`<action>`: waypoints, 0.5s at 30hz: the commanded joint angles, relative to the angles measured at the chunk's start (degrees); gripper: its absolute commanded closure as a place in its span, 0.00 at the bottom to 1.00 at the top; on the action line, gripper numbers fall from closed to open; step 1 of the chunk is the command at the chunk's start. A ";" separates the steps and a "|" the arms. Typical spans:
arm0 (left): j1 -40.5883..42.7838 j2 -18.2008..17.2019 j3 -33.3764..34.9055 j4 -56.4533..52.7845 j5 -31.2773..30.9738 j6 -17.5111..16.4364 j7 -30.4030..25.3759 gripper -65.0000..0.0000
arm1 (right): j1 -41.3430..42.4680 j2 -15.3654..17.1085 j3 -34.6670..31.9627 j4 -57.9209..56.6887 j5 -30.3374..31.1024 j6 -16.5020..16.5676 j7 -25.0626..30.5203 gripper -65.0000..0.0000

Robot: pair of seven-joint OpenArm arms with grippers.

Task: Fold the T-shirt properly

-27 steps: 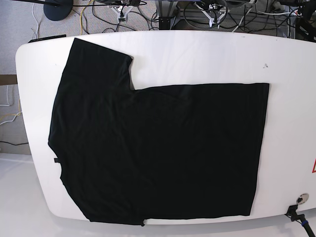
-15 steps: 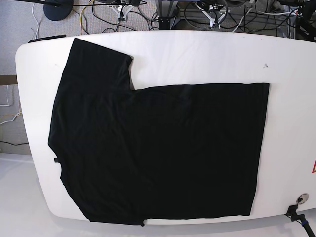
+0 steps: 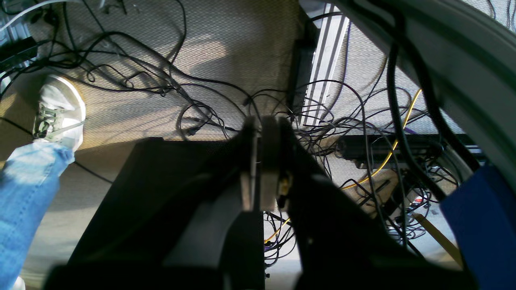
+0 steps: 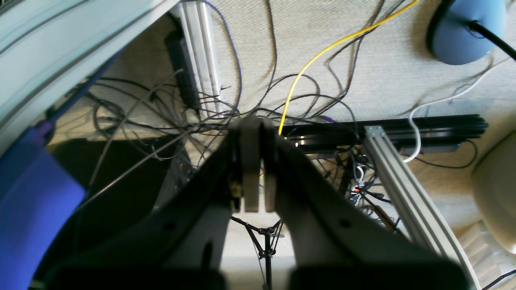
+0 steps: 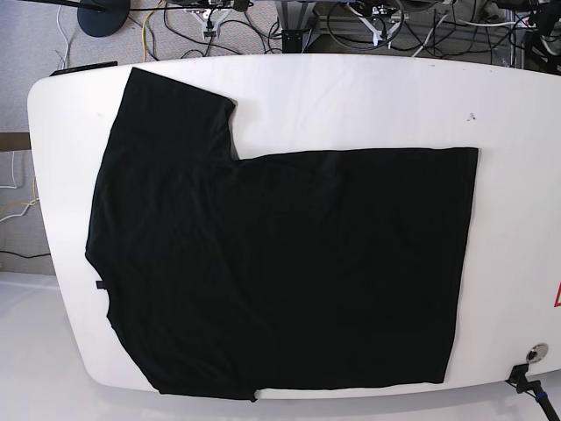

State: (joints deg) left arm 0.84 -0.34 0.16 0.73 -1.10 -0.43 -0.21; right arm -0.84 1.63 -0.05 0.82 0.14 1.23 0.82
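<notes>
White rounded table point(image 5: 351, 96), black cloth T-shirt point(image 5: 280, 272) spread flat

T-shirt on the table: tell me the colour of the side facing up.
Plain black, no print visible. The T-shirt shows best in the base view.

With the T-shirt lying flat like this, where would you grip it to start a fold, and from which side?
Probably the sleeve of the T-shirt, approached from the table's far edge. It juts out alone onto bare white surface, so its hem is free to pinch and lift over the flat body.
</notes>
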 commanded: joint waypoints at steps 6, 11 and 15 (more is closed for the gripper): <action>0.15 -0.17 0.28 2.01 -0.15 -0.27 -0.05 0.99 | -0.53 0.43 -0.21 -0.17 -0.33 0.88 0.11 0.99; 0.06 -0.26 0.35 2.11 -0.31 -0.28 0.21 0.99 | -1.11 0.39 -0.21 -0.40 -0.30 0.80 -0.08 1.00; -0.03 -0.14 0.23 1.89 -0.30 -0.36 0.29 0.99 | -1.03 0.50 -0.24 -0.58 -0.37 0.57 0.13 1.00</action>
State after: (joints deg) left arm 0.95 -0.49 0.36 2.42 -1.30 -0.69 0.03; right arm -1.96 1.91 -0.27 0.32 -0.03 1.89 0.84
